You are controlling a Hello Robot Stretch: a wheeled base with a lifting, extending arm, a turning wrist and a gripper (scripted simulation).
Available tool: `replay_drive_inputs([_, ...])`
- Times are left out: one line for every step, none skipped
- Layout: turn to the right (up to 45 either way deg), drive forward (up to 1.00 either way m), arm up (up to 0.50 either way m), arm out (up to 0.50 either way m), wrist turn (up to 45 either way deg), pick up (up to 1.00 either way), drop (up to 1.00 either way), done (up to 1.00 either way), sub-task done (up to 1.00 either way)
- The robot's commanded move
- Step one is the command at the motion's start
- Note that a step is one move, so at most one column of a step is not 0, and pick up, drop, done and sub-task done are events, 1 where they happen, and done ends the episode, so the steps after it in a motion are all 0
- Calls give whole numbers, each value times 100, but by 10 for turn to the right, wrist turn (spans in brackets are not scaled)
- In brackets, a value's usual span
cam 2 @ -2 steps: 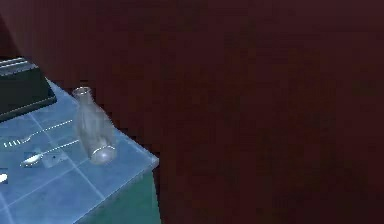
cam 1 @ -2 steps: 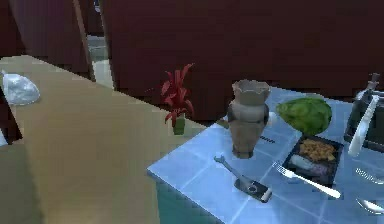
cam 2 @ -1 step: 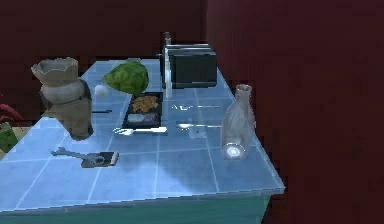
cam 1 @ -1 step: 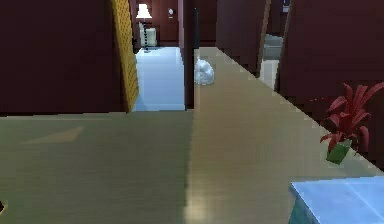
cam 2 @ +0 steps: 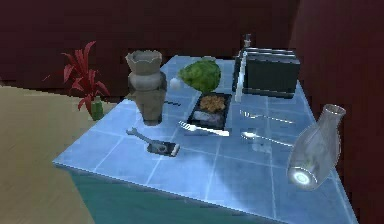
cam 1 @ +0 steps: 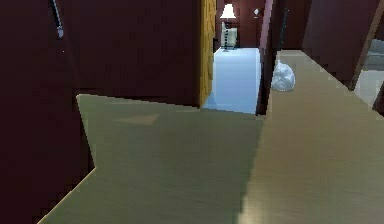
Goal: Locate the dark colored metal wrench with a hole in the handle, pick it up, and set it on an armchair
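Blue-tiled countertop, dark red wall behind. Grey wrench-shaped tool lies flat on the tiles, near the tan vase. Toaster at the back. Gripper state: can't tell.

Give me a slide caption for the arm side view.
Blue tiled counter holding a slim grey tool, tan vase, toaster and glass bottle, with a red plant beside it.

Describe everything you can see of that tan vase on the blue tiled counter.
The vase is tan and matte, like stoneware, with a wavy flared rim, a narrow neck, a broad shoulder and a body tapering downward. It stands upright near the far left corner of the blue tiled counter, between a red-leaved plant and a green leafy head. Whether it touches either, I cannot tell.
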Motion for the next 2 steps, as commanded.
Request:
replay_drive_inputs([0,0,50,0,0,0,0,0,0])
replay_drive_inputs([0,0,38,0,0,0,0,0,0])
